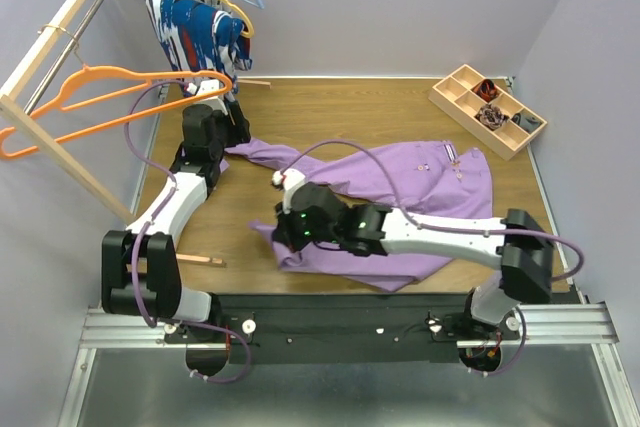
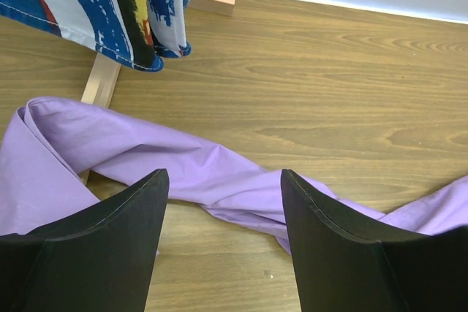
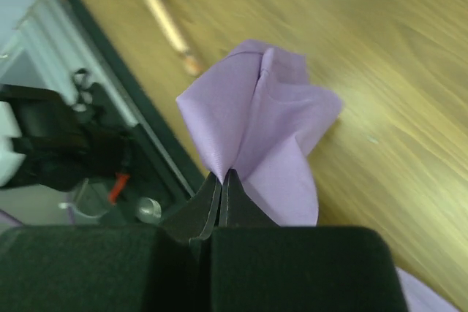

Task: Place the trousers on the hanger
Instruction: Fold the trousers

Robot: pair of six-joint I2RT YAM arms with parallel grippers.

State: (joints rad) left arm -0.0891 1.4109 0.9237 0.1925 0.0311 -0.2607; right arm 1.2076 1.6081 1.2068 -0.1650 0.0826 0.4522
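Trousers point(image 1: 450, 192) pinched by right fingers point(image 3: 194, 213); left fingers point(image 2: 110, 246) spread over leg, patterned garment point(image 2: 88, 12) close behind.

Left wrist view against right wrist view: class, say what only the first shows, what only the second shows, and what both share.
Only the left wrist view: the left gripper, jaws wide open and holding nothing, the blue, white and red patterned garment hanging down, and a wooden rack foot.
Only the right wrist view: the right gripper shut on a bunched fold of the trousers, and a wooden stick near the table's edge.
Both: the lilac trousers lying on the wooden table.
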